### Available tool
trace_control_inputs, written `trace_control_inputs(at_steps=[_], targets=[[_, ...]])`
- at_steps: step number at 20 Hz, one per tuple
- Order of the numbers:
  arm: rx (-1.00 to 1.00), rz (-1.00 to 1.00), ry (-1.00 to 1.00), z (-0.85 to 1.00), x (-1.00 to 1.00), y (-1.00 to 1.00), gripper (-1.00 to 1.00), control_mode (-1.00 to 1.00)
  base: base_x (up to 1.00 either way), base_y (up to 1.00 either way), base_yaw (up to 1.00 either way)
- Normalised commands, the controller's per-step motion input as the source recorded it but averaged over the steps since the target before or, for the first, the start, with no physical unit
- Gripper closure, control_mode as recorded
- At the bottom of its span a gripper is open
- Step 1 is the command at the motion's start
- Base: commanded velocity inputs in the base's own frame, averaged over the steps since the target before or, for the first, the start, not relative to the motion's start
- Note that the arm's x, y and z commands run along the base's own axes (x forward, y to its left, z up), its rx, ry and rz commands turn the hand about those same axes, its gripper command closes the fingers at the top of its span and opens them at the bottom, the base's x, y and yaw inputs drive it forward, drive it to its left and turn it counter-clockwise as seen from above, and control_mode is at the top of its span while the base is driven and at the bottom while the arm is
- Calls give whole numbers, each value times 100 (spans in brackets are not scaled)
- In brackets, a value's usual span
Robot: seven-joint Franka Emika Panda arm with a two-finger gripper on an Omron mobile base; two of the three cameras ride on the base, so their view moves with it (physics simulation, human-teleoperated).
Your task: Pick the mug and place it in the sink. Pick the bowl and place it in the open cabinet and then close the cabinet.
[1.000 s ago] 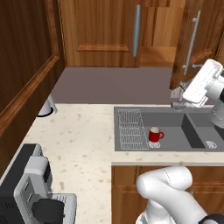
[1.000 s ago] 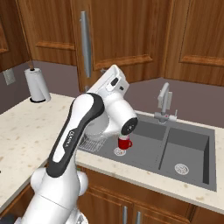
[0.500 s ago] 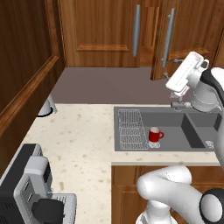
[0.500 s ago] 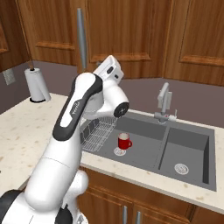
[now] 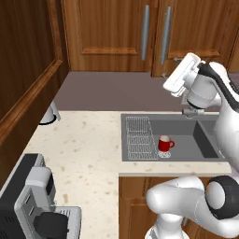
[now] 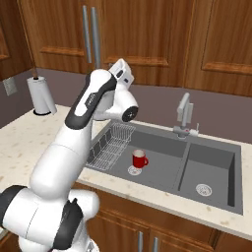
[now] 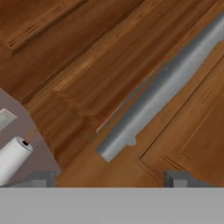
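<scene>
The red mug [image 5: 164,144] [image 6: 140,159] stands upright in the left basin of the dark sink [image 5: 196,122] [image 6: 216,142], beside the white wire rack [image 5: 139,137]. My gripper [image 5: 179,78] [image 6: 123,74] [image 7: 109,179] is raised above the sink, close in front of the reddish-brown cabinet door [image 5: 200,28]. It is open with nothing between its fingertips [image 7: 41,178]. The door's long metal bar handle [image 5: 165,35] [image 7: 162,92] stands right beside the neighbouring door's handle [image 5: 145,25], and the door looks shut or nearly so. The bowl is out of view.
A faucet [image 6: 184,115] rises behind the sink. A paper towel roll [image 5: 49,114] [image 6: 42,96] [image 7: 13,159] stands on the speckled counter [image 5: 84,149] at the back left. A coffee machine [image 5: 32,205] sits at the counter's near left. A tall wood panel [image 5: 23,70] lines the left side.
The cabinet door has swung left toward shut, bringing its handle beside the neighbouring one. My hand moved left along with it. The mug has stayed in the sink.
</scene>
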Motion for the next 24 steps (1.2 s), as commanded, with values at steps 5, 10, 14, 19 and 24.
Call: trace_control_inputs(at_steps=[5,10,14,19,24], targets=[[0,-9,0,0,64,82,-100,-100,0,0,0],[0,-13,1,0,98,48,-100,-100,0,0,0],[0,-16,7,0,100,1,-100,-100,0,0,0],[0,-17,12,-9,100,3,-100,-100,0,0,0],[1,-26,10,-74,100,83,-100,-100,0,0,0]])
